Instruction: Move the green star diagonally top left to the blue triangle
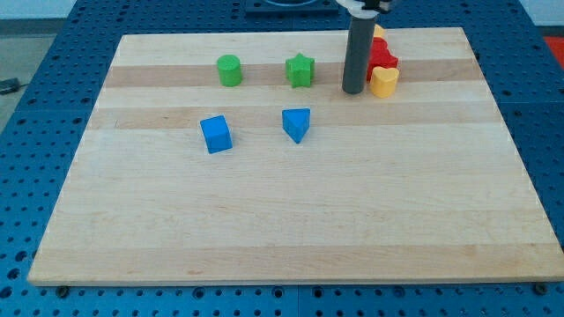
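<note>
So, single cam view, wooden board (291, 220) on a blue perforated table (53, 53). No claw on this rig, just a dark rod w/ my tip (352, 91) resting on the board near the view's top, right of centre; nothing to open or close, so no wide/narrow state to give. Green star (300, 70) sits at approx 9 o'clock from my tip, near but apart, clear gap btw them. Blue triangle (297, 124) lies at approx 6 o'clock from the green star, apart from it, and at approx 7-8 o'clock from my tip. Green cylinder (229, 70) is at 9 o'clock from the star, same row, well apart. Blue cube (216, 134) is at approx 9 o'clock from the triangle, slightly lower, and approx 6 o'clock from the cylinder. Yellow heart-ish block (383, 81) is just beside my tip at 3 o'clock; can't tell if touching. Red block (382, 60) is directly above the yellow one, partly behind the rod, shape unclear. Another yellow bit (378, 32) peeks out at 12 o'clock of the red one, mostly hidden.
</note>
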Controlling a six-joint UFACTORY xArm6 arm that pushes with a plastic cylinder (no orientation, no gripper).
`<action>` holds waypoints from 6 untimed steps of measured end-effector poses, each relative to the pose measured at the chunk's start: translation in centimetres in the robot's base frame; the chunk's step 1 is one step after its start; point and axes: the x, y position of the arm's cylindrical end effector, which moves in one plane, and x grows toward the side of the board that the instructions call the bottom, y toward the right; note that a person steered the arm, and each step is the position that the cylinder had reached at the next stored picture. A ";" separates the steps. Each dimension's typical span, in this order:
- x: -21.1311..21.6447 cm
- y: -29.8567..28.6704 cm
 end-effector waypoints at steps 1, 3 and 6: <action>-1.7 -0.8; -4.1 -3.4; -4.1 -10.1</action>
